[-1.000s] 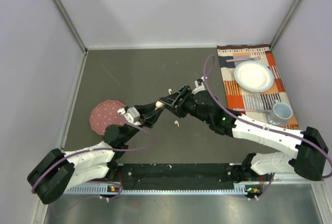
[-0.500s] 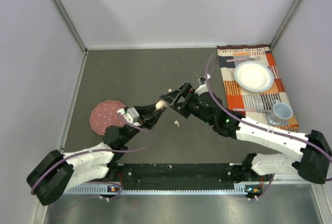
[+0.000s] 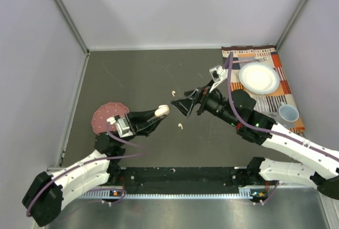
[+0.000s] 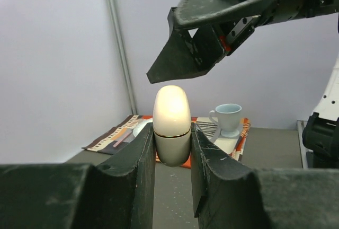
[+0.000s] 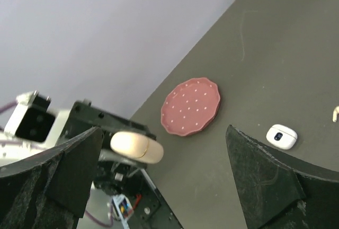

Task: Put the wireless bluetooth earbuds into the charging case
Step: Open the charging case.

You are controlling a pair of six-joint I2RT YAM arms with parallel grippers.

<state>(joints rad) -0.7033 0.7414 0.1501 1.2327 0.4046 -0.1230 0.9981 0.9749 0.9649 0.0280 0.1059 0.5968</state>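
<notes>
Top external view: the left gripper (image 3: 159, 113) sits near the middle of the dark grey table (image 3: 137, 75). It is clamped narrow on a cream oval plastic charging case (image 3: 162, 111) whose lid is closed. The right gripper (image 3: 185, 103) hangs just beside the case at its 2 o'clock, jaws spread wide and holding nothing.

One tiny pale stemmed earbud (image 3: 173, 91) lies on the table at the case's 1 o'clock. A second earbud (image 3: 181, 126) lies at its 4 o'clock. Neither gripper touches either one.

A dusty-pink scalloped plate with white dots (image 3: 106, 115) lies at the table's 8 o'clock, partly under the left arm. At 2 o'clock an orange, black and white striped placemat (image 3: 249, 102) carries a round white plate (image 3: 259, 77) and a pale blue mug (image 3: 288, 113).

Left wrist view: the charging case (image 4: 171, 125) stands upright in the left gripper (image 4: 172, 144), held by its lower half, with its seam just above the fingertips. The right gripper (image 4: 183, 62) hovers at 12 o'clock above it, not touching.

Right wrist view: the right gripper (image 5: 161, 186) shows its fingers at the frame's far left and right, well apart. Between them are the held case (image 5: 136, 146) at 8 o'clock and the pink plate (image 5: 190, 106) near centre. A small white rounded case (image 5: 280, 136) lies on the table at 4 o'clock. An earbud (image 5: 335, 113) shows at the right edge; which of the two I cannot tell.
</notes>
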